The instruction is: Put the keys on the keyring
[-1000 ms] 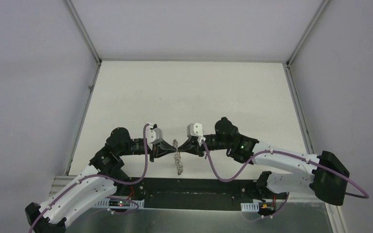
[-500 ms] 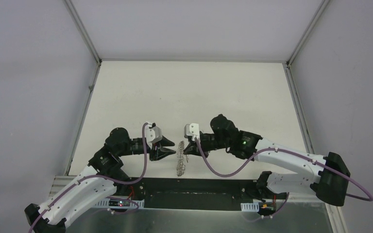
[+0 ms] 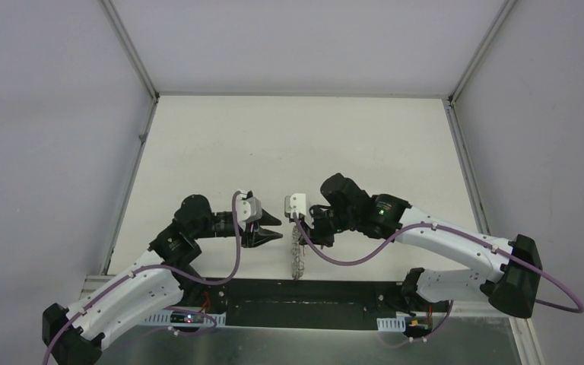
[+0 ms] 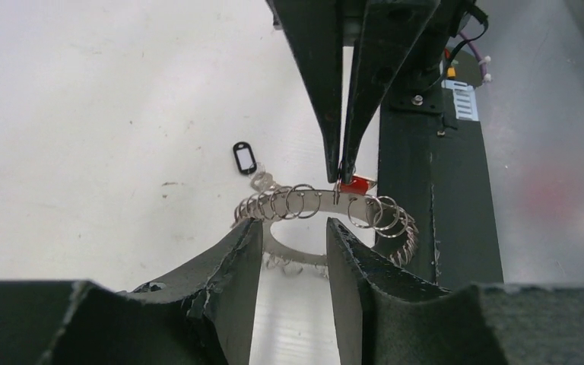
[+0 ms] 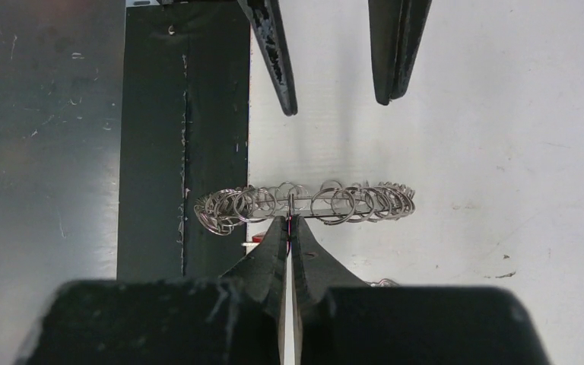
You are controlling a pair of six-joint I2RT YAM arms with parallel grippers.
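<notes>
The keyring, a silvery ring fringed with wire loops, hangs in the air from my right gripper. In the right wrist view that gripper is shut on one thin loop at the keyring's rim. A red key head shows right beside those tips. I cannot tell whether it hangs on a loop. My left gripper stands open just short of the keyring, touching nothing. A small black tag with a silver piece shows beyond the keyring.
A black base bar runs along the table's near edge, right under the hanging ring. Bare metal sheet lies on its near side. Grey enclosure walls stand on both sides of the white table.
My left gripper has opened and let go of the keyring. The keyring, hanging from the right gripper alone, has shifted slightly to the right.
</notes>
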